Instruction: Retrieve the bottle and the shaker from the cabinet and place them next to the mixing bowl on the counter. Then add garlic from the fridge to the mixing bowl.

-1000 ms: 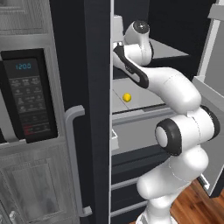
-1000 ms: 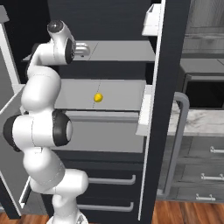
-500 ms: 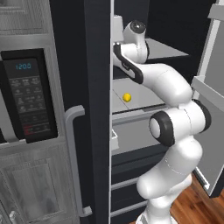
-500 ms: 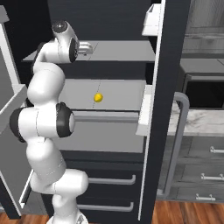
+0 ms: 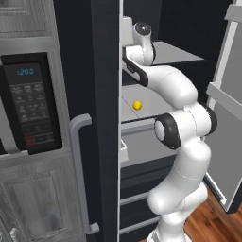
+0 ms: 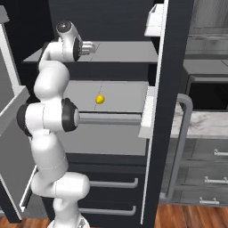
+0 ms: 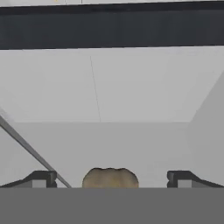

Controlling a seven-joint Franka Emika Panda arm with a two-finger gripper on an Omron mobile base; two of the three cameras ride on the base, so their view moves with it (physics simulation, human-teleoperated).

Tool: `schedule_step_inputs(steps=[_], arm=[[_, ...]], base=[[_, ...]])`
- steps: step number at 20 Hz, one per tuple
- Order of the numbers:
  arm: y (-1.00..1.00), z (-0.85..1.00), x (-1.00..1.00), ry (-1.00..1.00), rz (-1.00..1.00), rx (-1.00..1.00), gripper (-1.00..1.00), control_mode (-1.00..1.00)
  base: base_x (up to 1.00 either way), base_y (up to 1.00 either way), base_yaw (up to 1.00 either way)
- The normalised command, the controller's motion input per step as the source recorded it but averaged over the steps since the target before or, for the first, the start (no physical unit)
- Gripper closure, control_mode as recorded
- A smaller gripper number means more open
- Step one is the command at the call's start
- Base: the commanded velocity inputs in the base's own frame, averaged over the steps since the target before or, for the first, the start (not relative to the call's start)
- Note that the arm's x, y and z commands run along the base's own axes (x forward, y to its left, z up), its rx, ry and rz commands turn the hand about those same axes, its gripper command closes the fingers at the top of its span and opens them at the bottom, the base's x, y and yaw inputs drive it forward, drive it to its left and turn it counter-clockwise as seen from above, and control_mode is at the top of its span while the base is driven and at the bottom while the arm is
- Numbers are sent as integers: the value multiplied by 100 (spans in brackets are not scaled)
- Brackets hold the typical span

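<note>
Standing to the left of the robot, I see the fridge [image 5: 106, 94] open, its dark door edge cutting off the inner end of each pale shelf [image 5: 142, 111]. The white arm [image 5: 179, 127] climbs from the floor, folds back at a dark elbow joint level with the middle shelf, and reaches up into the fridge's upper shelf space; its hand is tucked behind the door edge, so the fingers cannot be made out from here. A small yellow ball [image 5: 137, 105] sits on the middle shelf, below the wrist.

From the right side, the arm stacks upward in front of the fridge and the wrist turns in over the upper shelf. The gripper [image 6: 91, 46] points along that shelf, small and pale against it; its jaws are hard to read at this size. The yellow ball lies on the shelf below it.

Looking along the hand, the two dark fingertips [image 7: 37, 178] stand far apart at the bottom, closed on nothing. Between them sits the garlic [image 7: 110, 178], a pale tan lump on the grey fridge shelf, its lower part hidden by the plain grey band across the bottom of the view.
</note>
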Motion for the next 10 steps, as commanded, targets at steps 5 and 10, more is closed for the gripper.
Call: schedule_step_inputs(steps=[5, 10], arm=[[11, -2, 35, 0, 0, -3, -100, -100], [1, -8, 33, 0, 0, -1, -100, -100]], base=[[0, 0, 0], [0, 0, 0]])
